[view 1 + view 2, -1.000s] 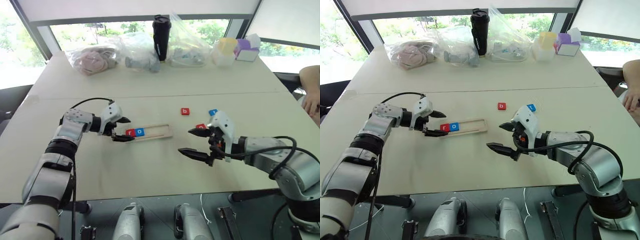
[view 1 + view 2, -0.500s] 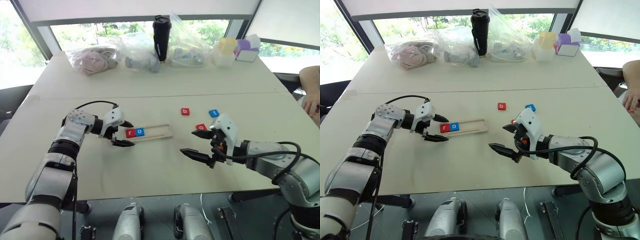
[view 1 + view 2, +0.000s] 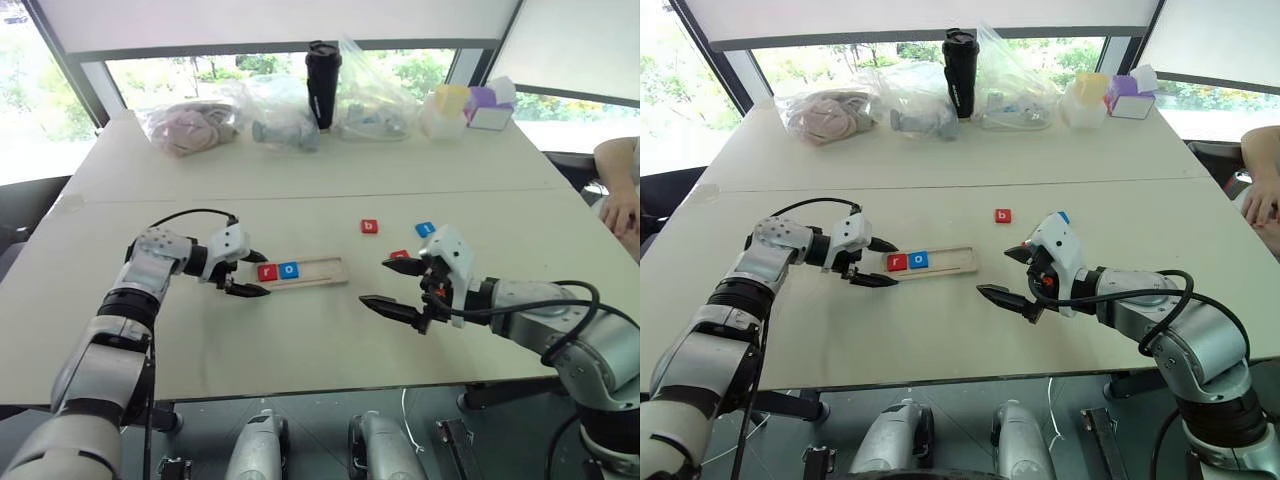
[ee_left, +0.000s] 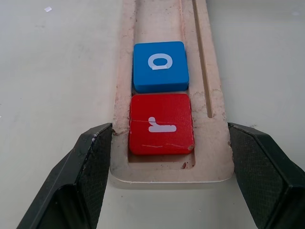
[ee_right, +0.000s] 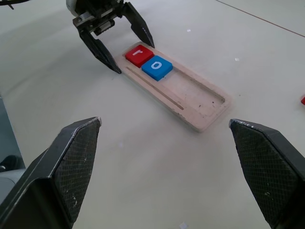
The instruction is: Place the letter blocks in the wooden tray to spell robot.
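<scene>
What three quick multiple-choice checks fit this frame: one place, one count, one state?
1. Where is the red r tile? A: end slot of the wooden tray. B: loose on the table. C: in a gripper.
2. How many tiles lie in the tray? A: one. B: two. C: four.
3. The right gripper is: A: shut on a tile. B: shut on the tray. C: open and empty.
Key: 1A, r sits at the tray's end beside the blue o tile; 2B, only r and o are in it; 3C, its fingers stand wide apart, nothing between.
</scene>
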